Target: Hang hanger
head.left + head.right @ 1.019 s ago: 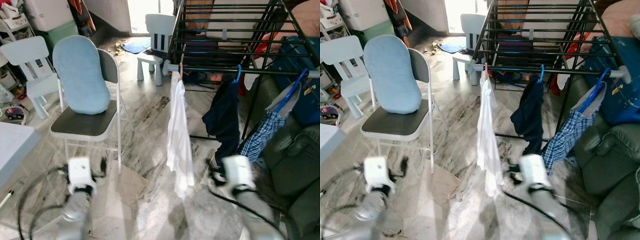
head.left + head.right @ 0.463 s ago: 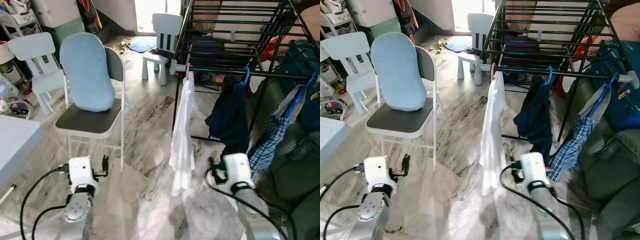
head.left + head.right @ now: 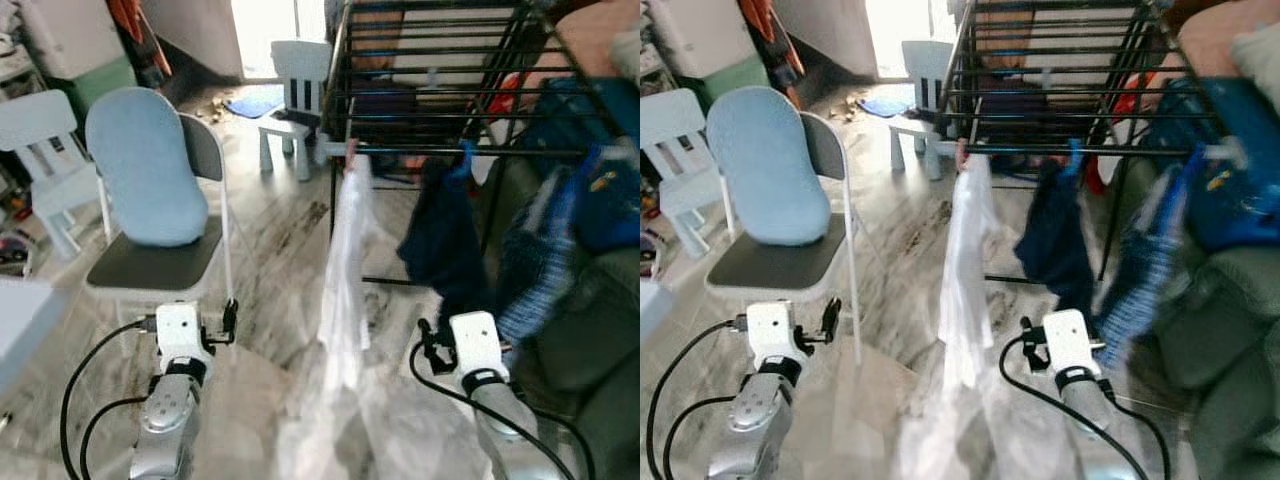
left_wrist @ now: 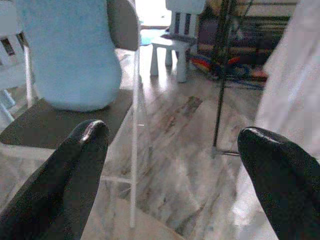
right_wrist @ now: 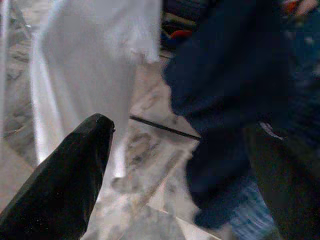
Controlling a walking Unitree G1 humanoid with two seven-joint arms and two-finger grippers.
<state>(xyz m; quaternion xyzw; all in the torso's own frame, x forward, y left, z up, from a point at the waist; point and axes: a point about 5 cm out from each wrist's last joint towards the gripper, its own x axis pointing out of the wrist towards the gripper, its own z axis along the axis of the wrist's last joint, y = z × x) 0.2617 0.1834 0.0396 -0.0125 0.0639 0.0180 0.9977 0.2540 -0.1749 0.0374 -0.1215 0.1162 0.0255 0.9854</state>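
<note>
A black drying rack [image 3: 430,60] stands ahead. On its front rail hang a white shirt [image 3: 345,250] on a pink hanger, a navy garment [image 3: 440,240] on a blue hanger [image 3: 466,155], and a plaid garment [image 3: 540,260], which is blurred. Both arms are held low in front of me, the left arm [image 3: 180,340] near the folding chair and the right arm [image 3: 472,345] below the navy garment. My left gripper [image 4: 172,129] is open and empty, facing the chair and the shirt's edge. Open and empty too, my right gripper [image 5: 182,127] points at the white shirt [image 5: 90,70] and the navy garment [image 5: 230,75].
A folding chair [image 3: 150,265] with a light blue cushion [image 3: 145,165] stands at the left. Small white chairs [image 3: 290,80] [image 3: 45,150] stand further back. A dark sofa [image 3: 600,330] lies at the right, and a pale table corner [image 3: 20,320] at the near left. Bare marble floor [image 3: 270,260] lies between chair and rack.
The whole picture has shifted and blurred, so the camera has moved. The left wrist sits slightly higher and further right in view. The garments hang as before.
</note>
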